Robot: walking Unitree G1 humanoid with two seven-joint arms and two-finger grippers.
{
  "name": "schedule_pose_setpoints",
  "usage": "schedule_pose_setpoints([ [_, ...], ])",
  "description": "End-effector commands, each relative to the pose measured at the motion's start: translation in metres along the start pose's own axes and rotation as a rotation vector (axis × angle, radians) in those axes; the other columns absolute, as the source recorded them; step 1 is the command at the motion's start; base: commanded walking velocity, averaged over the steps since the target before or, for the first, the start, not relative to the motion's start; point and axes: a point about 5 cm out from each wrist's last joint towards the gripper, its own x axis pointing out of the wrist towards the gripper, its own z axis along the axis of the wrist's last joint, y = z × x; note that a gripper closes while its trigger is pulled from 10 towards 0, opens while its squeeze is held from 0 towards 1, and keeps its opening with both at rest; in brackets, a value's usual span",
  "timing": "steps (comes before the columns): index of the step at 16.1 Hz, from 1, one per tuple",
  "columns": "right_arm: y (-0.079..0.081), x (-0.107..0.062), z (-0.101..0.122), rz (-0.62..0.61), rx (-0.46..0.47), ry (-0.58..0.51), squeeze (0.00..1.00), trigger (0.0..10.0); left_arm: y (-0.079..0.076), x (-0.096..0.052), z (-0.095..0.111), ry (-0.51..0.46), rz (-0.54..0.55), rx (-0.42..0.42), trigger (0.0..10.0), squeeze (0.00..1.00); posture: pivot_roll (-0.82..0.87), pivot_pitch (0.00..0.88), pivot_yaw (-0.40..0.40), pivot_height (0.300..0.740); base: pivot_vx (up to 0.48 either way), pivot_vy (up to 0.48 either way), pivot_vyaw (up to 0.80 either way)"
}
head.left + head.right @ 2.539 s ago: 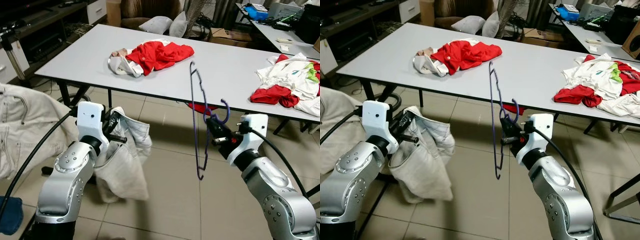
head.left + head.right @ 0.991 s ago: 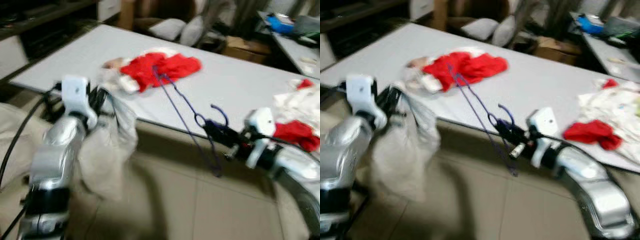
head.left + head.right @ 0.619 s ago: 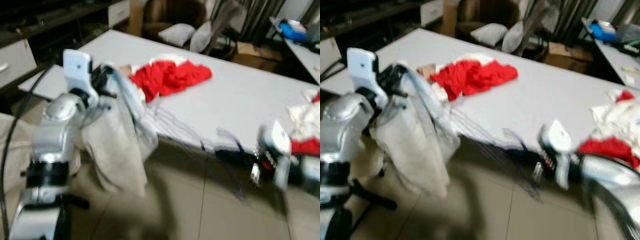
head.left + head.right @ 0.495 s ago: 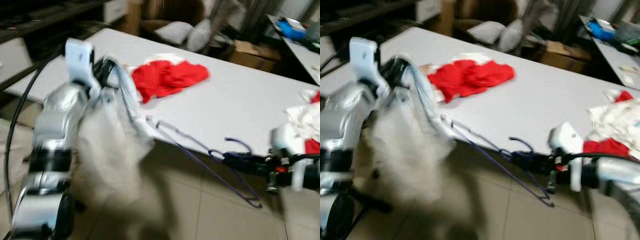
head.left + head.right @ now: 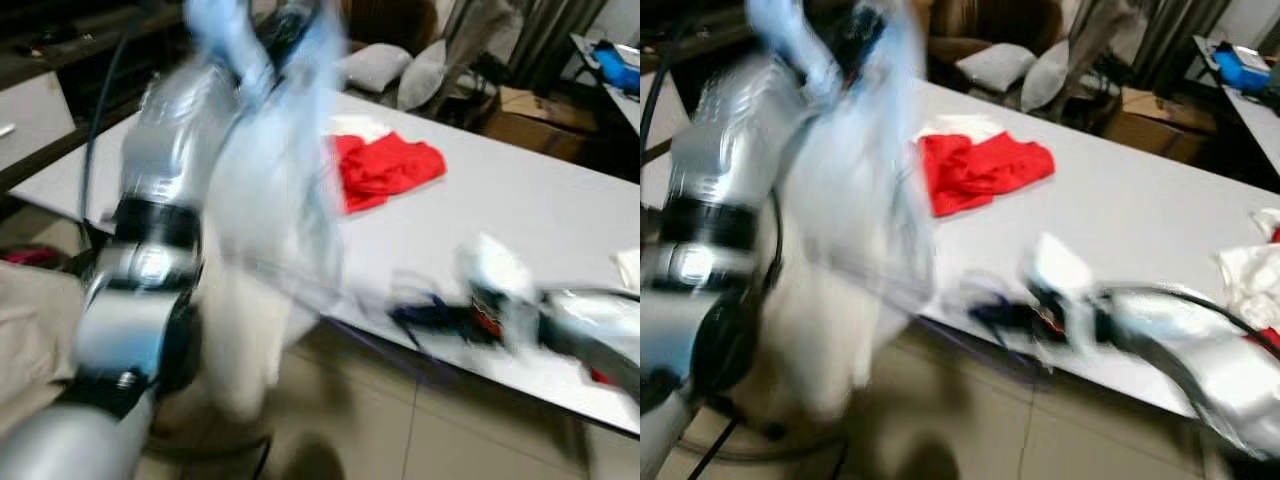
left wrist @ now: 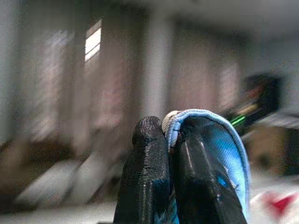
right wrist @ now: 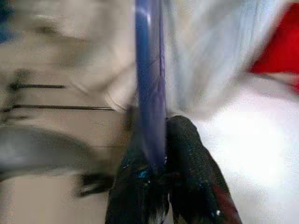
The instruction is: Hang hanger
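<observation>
One purple hanger (image 7: 149,79) sits pinched between the two black fingers of the right gripper (image 7: 161,154), low in front of the near edge of the white table (image 5: 520,215), blurred in the head views. One pale garment (image 5: 265,220) hangs from the left gripper (image 6: 170,140), raised high on the left with its fingers clamped on a blue-lined fold of the cloth. On the table lies one red garment (image 5: 975,170) with some white fabric beside it, and at the far right edge more white clothing (image 5: 1250,275). Behind the table stand two grey cushions (image 5: 400,70) and one cardboard box (image 5: 1155,115); the floor (image 5: 450,440) is tiled.
</observation>
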Motion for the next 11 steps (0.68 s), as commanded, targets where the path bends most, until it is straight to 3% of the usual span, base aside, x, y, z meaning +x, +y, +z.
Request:
schedule_pose_setpoints([
  [1,-0.035,-0.005,0.0,-0.288,-0.021,0.023,0.0,10.0,-0.025,0.015,0.045,-0.17,-0.14,-0.013,10.0,0.0,0.05,0.0,-0.085,0.74,0.409,0.0,0.0],
  [3,-0.063,-0.015,0.022,-0.509,-0.071,-0.097,0.0,10.0,-0.021,0.008,0.07,-0.246,-0.155,-0.061,10.0,0.0,0.06,0.0,-0.091,0.74,0.409,0.0,0.0],
  [4,-0.08,-0.03,0.046,-0.661,-0.112,-0.234,0.0,10.0,-0.017,0.0,0.083,-0.284,-0.16,-0.067,10.0,0.0,0.06,0.0,-0.096,0.74,0.405,0.0,0.0],
  [7,-0.104,-0.069,0.099,-0.917,-0.246,-0.521,0.0,10.0,-0.004,-0.021,0.087,-0.267,-0.129,0.0,10.0,0.0,0.07,0.0,-0.109,0.74,0.409,0.0,0.0],
  [9,-0.101,-0.064,0.1,-0.808,-0.268,-0.493,0.0,10.0,0.003,-0.032,0.063,-0.176,-0.064,0.032,10.0,0.0,0.06,0.0,-0.12,0.74,0.411,0.0,0.0],
  [10,-0.094,-0.054,0.09,-0.688,-0.296,-0.426,0.0,10.0,0.003,-0.04,0.036,-0.09,-0.035,0.044,10.0,0.0,0.06,0.0,-0.122,0.74,0.394,0.0,0.0],
  [11,-0.091,-0.048,0.073,-0.656,-0.287,-0.346,0.0,10.0,-0.006,-0.053,-0.007,0.026,-0.021,0.025,10.0,0.0,0.06,0.0,-0.126,0.74,0.349,0.0,0.0],
])
